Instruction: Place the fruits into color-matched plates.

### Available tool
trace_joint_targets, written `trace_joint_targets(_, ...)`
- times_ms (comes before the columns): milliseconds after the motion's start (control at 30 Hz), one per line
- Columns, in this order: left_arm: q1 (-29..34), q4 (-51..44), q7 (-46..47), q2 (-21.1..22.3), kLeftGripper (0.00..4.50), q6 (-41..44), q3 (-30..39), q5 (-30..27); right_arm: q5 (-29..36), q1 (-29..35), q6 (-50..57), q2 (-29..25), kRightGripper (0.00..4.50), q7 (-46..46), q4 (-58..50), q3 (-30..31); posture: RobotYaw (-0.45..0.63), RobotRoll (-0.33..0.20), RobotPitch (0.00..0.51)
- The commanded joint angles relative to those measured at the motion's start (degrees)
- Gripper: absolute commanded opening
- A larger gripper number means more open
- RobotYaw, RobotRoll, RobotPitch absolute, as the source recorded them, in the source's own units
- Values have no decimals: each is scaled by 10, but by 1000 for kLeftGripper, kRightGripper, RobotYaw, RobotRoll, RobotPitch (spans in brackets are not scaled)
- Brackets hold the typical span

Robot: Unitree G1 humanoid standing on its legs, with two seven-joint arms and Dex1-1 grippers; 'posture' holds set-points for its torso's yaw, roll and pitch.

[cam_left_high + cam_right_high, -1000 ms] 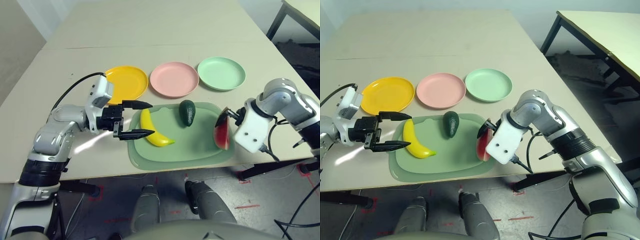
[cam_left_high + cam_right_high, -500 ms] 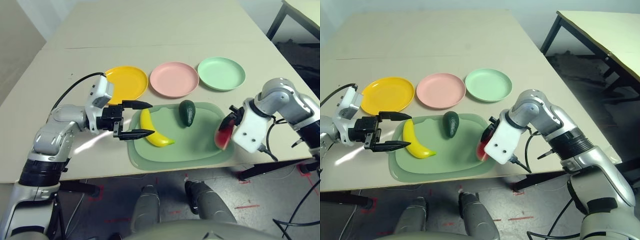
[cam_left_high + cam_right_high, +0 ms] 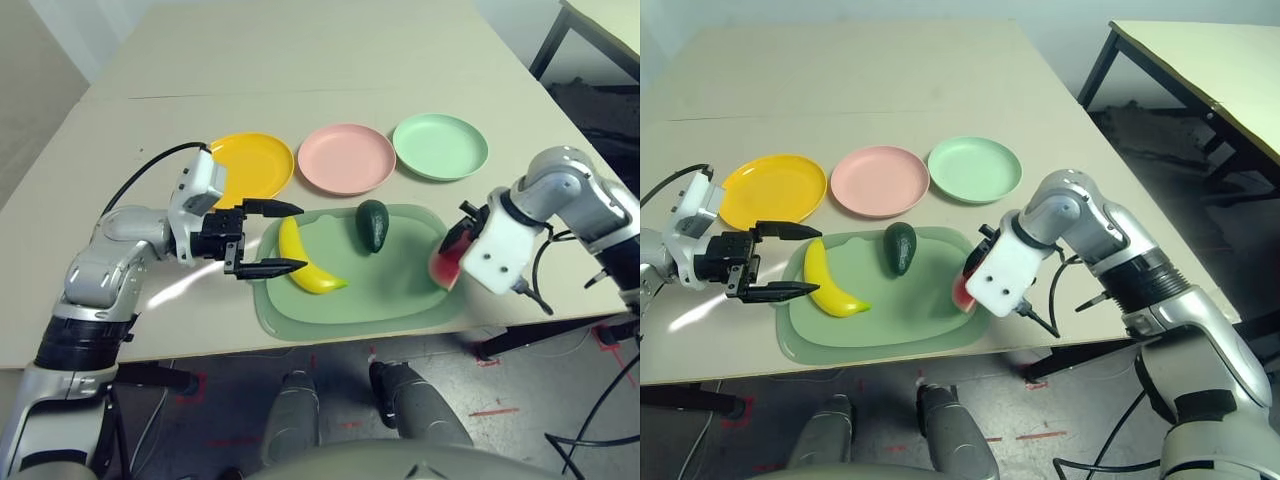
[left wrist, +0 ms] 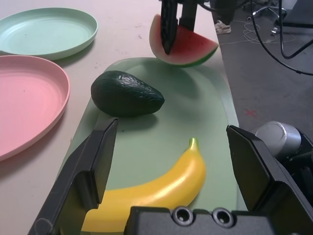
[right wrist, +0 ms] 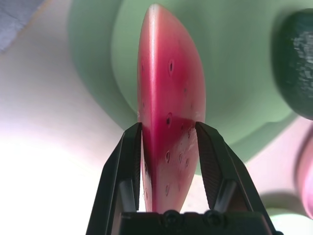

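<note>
A red watermelon wedge (image 3: 447,258) hangs at the right end of the large green mat (image 3: 390,290), with my right gripper (image 5: 168,128) shut on it across its flat faces. On the mat lie a dark green avocado (image 3: 372,224) and a yellow banana (image 3: 308,268). My left gripper (image 3: 300,237) is open at the mat's left side, one finger on either side of the banana's left part, not touching it. Behind the mat stand the yellow plate (image 3: 252,165), the pink plate (image 3: 346,158) and the mint green plate (image 3: 440,146), each with nothing on it.
The table's front edge runs just below the mat. A seam crosses the tabletop behind the plates. A black cable loops from my left wrist (image 3: 140,180). A dark-legged second table (image 3: 1200,60) stands at the far right.
My right gripper has turned and drawn slightly up and right with the watermelon wedge, which now tilts and looks shorter. The left arm, banana and avocado have not moved.
</note>
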Motion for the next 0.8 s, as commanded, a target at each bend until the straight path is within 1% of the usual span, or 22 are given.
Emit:
trace_joint_targets(33,12,-1,1,-1,4500,-4,-4,6,29,-10,21,-13,1718,3,-20,24,-54,0,158)
trace_joint_targets(233,20,-8,15,-5,4500,0,2,1,44,-44,44,-13,1718,3,-11,31,-54,0,157)
trace_joint_targets(400,23,-19,48,-20,4500,5,21,-14,16,-114,43,26,1718,3,85,15,-54,0,157)
trace_joint_targets(567,21,-45,94,-40,4500,29,33,-33,-34,-204,0,88,1718,-43,224,4,-52,0,162)
trace_joint_targets(633,22,-53,134,-46,4500,39,31,-17,-55,-238,-16,123,1718,-81,284,2,-55,0,162)
trace_joint_targets(700,27,-60,164,-48,4500,47,28,-1,-67,-259,-28,154,1718,-117,331,-2,-58,0,162)
trace_joint_targets(800,40,-80,203,-51,4500,60,33,3,-90,-276,-41,195,1718,-169,401,0,-51,0,164)
